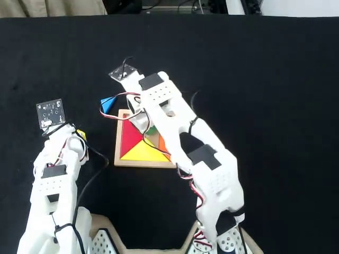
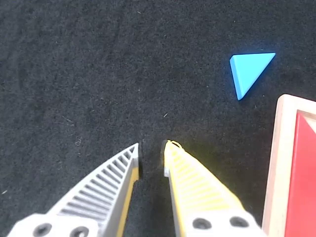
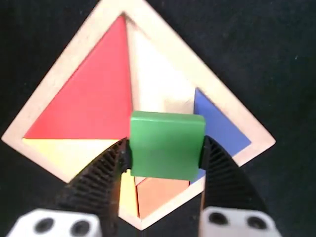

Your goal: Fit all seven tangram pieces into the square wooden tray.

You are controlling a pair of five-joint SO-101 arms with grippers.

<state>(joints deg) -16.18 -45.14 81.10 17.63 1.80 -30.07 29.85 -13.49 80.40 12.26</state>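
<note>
The square wooden tray lies mid-table and holds a red triangle, a yellow triangle, a blue triangle and an orange piece; bare wood shows in its centre. My right gripper hovers over the tray, shut on a green square, which also peeks out under that arm. A light blue triangle lies loose on the cloth just beyond the tray's far left corner. My left gripper stands left of the tray, open by a narrow gap and holding nothing.
A black cloth covers the table. The right arm reaches across the tray's right half and hides the pieces there. Bare cloth stretches to the right and to the far side.
</note>
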